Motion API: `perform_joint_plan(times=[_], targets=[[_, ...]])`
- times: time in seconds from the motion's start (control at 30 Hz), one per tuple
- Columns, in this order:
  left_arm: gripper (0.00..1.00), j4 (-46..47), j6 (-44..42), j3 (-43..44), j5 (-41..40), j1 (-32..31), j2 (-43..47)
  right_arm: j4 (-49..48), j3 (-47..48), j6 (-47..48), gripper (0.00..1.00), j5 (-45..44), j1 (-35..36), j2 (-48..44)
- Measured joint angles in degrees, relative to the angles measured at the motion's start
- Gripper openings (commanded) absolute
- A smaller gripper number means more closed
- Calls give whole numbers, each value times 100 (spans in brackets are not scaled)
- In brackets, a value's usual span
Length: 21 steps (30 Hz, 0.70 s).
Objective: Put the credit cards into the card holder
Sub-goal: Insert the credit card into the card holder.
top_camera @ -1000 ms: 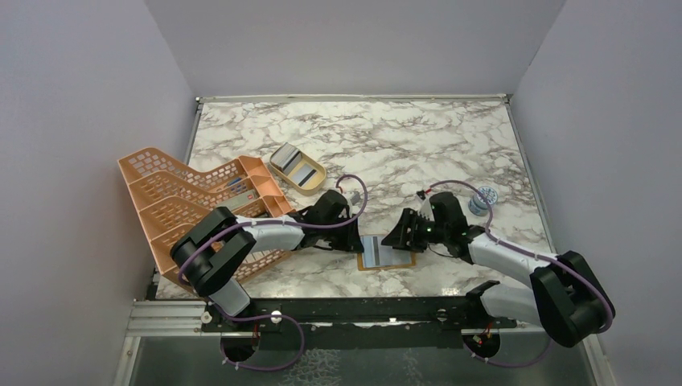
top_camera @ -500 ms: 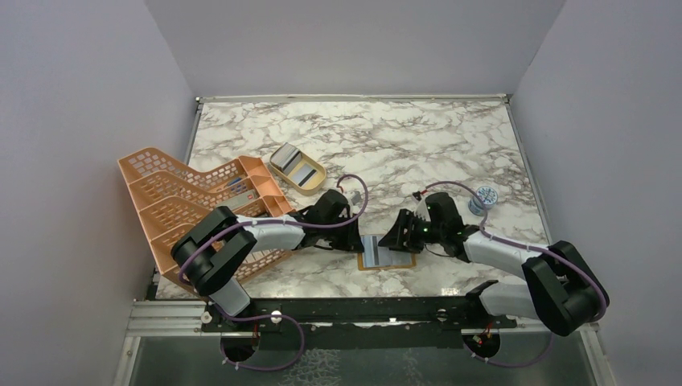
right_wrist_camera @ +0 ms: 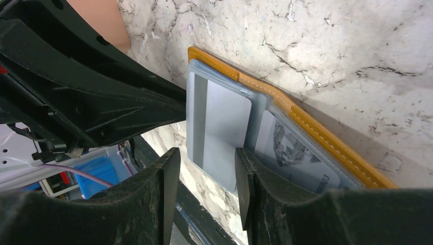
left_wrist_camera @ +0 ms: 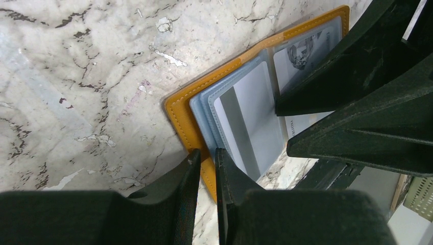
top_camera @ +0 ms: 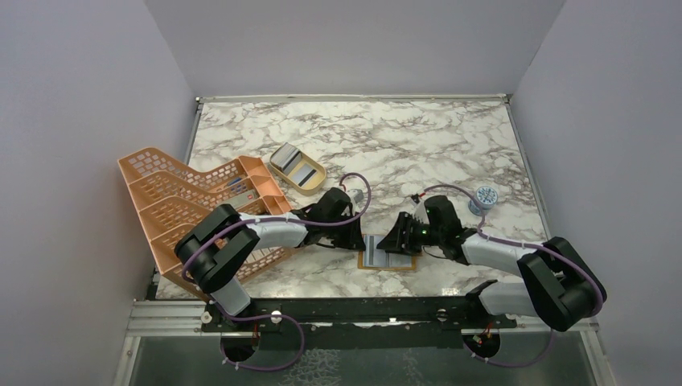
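The card holder [top_camera: 387, 265], a mustard-orange wallet, lies open on the marble between my grippers, grey-blue inside up. It also shows in the left wrist view [left_wrist_camera: 179, 111] and the right wrist view [right_wrist_camera: 308, 121]. A silvery credit card [top_camera: 380, 251] with a dark stripe sits partly in a pocket [left_wrist_camera: 250, 120] [right_wrist_camera: 219, 120]. A printed card [right_wrist_camera: 296, 153] sits in the neighbouring pocket. My left gripper [top_camera: 354, 240] [left_wrist_camera: 207, 153] is shut, tips at the wallet's orange edge. My right gripper [top_camera: 396, 240] [right_wrist_camera: 204, 153] is open, straddling the striped card's free end.
A tan oval dish [top_camera: 315, 186] behind the left arm holds more pale cards [top_camera: 303, 174]. A big peach lattice rack [top_camera: 185, 205] lies at the left, close to the left arm. A small round bluish thing [top_camera: 485, 195] sits behind the right arm.
My right gripper has moved left, closer over the wallet and the striped card. My left gripper has shifted slightly right at the wallet's edge. The wallet stays in place.
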<state>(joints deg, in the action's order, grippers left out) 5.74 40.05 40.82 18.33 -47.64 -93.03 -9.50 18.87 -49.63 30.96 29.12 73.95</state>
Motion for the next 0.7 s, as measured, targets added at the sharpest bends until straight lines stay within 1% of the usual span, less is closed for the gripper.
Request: perform_joint_plan(times=[0.07, 0.17, 0.33, 0.4, 0.5, 0.7], targets=[[21, -4, -11, 2, -2, 0, 0, -7, 0, -4, 42, -2, 7, 4], [23, -48, -20, 24, -24, -2, 0, 4, 2, 35, 36, -2, 7, 42], [38, -120, -7, 74, -138, 0, 44, 267, 13, 170, 28, -81, 11, -114], [41, -157, 31, 74, -177, 0, 125, 426, 22, 208, 26, -155, 17, -289], [44, -155, 127, 66, -192, 7, 254, 597, 42, 247, 24, -219, 17, -511], [45, -76, 363, 9, -192, 9, 505, 675, 57, 249, 23, -232, 17, -511]])
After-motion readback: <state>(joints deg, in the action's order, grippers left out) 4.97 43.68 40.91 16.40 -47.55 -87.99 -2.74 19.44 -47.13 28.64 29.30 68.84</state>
